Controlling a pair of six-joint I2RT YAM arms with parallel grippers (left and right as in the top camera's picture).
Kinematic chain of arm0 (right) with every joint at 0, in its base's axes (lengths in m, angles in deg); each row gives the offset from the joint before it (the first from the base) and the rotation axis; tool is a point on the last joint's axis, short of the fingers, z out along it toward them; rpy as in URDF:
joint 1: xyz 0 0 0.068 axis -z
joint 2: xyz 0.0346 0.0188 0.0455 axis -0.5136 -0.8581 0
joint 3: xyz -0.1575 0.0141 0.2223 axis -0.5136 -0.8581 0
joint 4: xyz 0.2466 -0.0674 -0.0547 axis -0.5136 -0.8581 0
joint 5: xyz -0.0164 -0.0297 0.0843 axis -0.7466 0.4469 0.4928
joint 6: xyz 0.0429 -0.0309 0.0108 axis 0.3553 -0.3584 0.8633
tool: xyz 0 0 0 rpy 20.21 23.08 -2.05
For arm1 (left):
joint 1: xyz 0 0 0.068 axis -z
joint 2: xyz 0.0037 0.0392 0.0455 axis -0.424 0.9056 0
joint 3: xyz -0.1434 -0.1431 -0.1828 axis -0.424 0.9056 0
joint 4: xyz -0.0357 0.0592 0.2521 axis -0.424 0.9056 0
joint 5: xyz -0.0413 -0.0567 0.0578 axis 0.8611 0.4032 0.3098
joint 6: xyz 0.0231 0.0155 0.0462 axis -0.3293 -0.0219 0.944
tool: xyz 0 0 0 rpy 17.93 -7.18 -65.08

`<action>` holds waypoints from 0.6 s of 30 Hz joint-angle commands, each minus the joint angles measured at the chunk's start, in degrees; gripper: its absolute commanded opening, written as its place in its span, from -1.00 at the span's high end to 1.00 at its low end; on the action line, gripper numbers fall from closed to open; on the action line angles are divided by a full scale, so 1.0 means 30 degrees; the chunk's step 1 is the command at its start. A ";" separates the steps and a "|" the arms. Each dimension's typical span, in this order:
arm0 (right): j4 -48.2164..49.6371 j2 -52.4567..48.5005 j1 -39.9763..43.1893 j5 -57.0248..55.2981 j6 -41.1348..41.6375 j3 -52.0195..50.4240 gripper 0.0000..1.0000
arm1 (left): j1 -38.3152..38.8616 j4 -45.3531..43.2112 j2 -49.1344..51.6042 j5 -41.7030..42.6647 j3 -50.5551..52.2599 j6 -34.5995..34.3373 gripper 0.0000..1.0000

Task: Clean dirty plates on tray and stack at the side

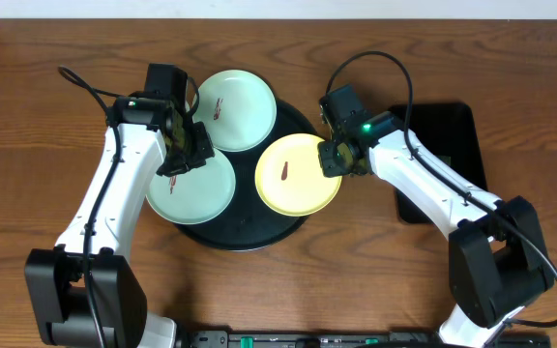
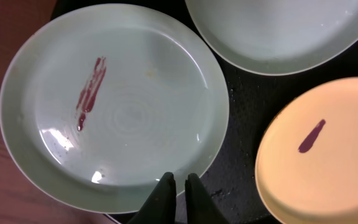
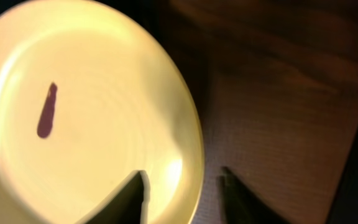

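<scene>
Three plates lie on the round black tray. The front-left mint plate carries a reddish smear. Over its rim, my left gripper is shut with nothing seen between the fingers. The back mint plate has a small smear too. At the right lies the yellow plate with a dark red streak. My right gripper is open astride that plate's right rim, one finger over the plate and one outside it.
A smaller black rectangular tray lies on the wooden table to the right of the round tray, partly under my right arm. Both arms reach in from the near edge.
</scene>
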 commanded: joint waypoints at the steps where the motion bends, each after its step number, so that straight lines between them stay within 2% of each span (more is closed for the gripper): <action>1: 0.0066 -0.0007 -0.0058 0.0015 -0.0080 -0.0073 -0.07 | 0.0007 0.0007 -0.0459 0.0095 0.0051 0.0750 0.77; 3: 0.0109 -0.0007 0.0022 0.0022 -0.0138 0.0000 -0.37 | 0.0007 0.0007 -0.0459 0.0095 0.0058 0.0809 0.75; 4: 0.0109 -0.0007 0.0095 0.0051 -0.0306 0.0102 -0.44 | 0.0007 -0.0007 -0.0459 0.0095 0.0058 0.0801 0.73; 8: -0.0510 -0.0007 0.0707 0.1195 -0.1078 0.1086 -0.49 | 0.0007 -0.0080 -0.0459 0.0095 0.0051 0.0801 0.66; 9: -0.0663 -0.0007 0.0896 0.1574 -0.1078 0.1319 -0.45 | 0.0007 -0.0080 -0.0459 0.0095 0.0058 0.0809 0.57; 15: -0.1195 -0.0044 0.1996 0.2157 -0.0991 0.1428 -0.18 | 0.0007 -0.0022 -0.0459 0.0095 0.0058 0.0809 0.49; 18: -0.1421 -0.0051 0.2135 0.2186 -0.0984 0.1064 0.06 | 0.0007 0.0015 -0.0459 0.0095 0.0058 0.0801 0.37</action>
